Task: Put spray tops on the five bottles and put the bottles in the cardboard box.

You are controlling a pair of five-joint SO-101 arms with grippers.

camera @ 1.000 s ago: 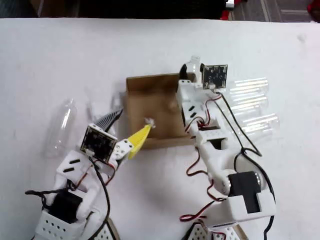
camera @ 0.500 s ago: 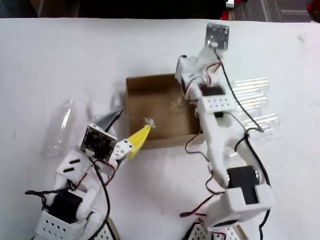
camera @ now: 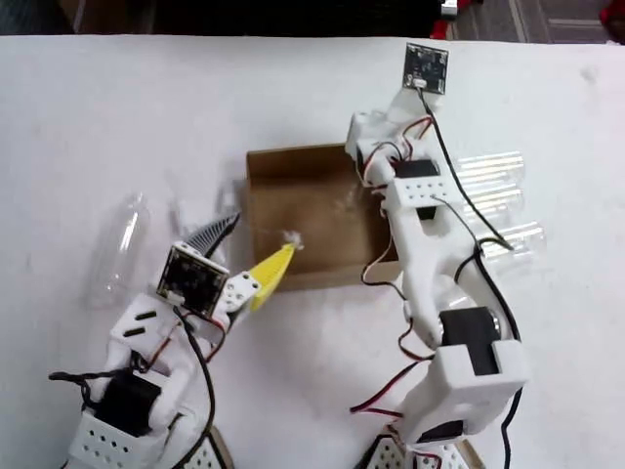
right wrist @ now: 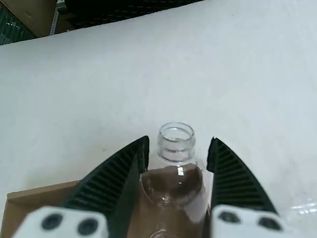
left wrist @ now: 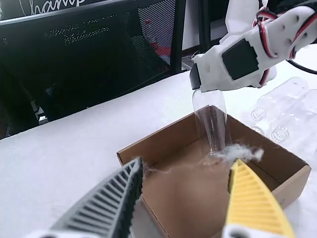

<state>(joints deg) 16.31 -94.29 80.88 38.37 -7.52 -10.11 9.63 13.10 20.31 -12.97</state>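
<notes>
The upright bottle, clear smooth plastic with a round threaded mouth and no spray top, stands in the 1 o'clock corner of the cardboard box, a shallow brown open tray. The right hand points down over it, with its black ridged fingers closed against the bottle's shoulders. The right arm reaches forward along the box's 3 o'clock wall. A tuft of white fluff is at the tip of the left hand's yellow finger. The left hand hovers at the box's 7 o'clock corner, one ribbed grey finger and one yellow spread wide, holding nothing. On the white worktop, three clear bottles lie at 3 o'clock from the box, and a lone bottle lies at 9 o'clock.
</notes>
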